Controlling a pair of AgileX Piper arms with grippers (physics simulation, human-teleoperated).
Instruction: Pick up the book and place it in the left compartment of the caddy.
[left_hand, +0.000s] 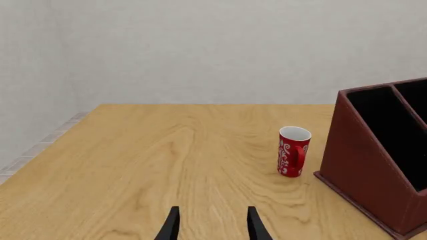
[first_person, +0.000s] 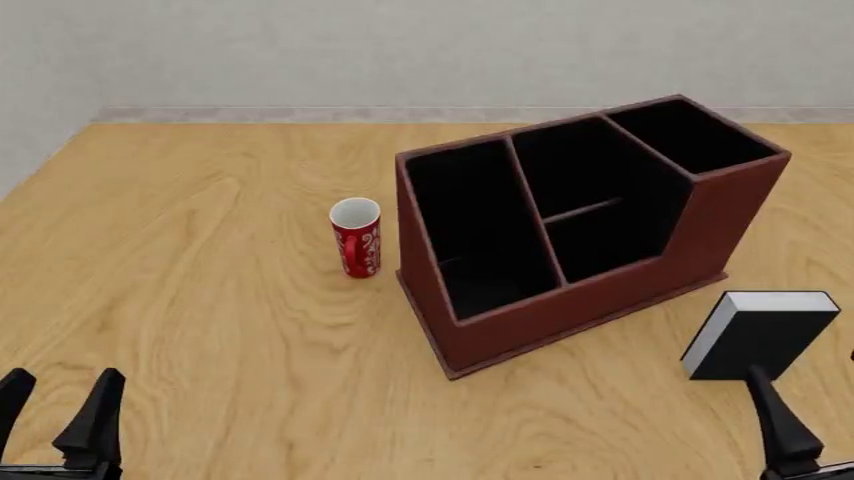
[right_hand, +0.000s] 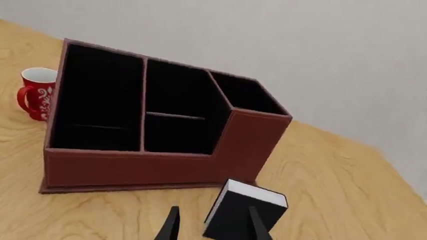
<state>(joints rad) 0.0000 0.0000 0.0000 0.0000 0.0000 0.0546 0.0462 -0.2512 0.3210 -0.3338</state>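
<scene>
The book (first_person: 761, 335) stands upright on the table to the right of the caddy (first_person: 587, 315), black cover toward me and white page edges on top. In the right wrist view the book (right_hand: 243, 212) is just beyond the fingers, and one finger overlaps it. My right gripper (first_person: 803, 365) is open on the near side of the book and holds nothing. The left compartment (first_person: 474, 220) is the long black-lined slot at the caddy's left end, seen too in the right wrist view (right_hand: 97, 100). My left gripper (first_person: 60, 385) stands open at the near left corner, far from both.
A red-and-white cup (first_person: 356, 238) stands just left of the caddy, close to its side wall. The left wrist view shows this cup (left_hand: 293, 151) beside the caddy's side wall (left_hand: 363, 165). A grey wall runs along the table's far edge.
</scene>
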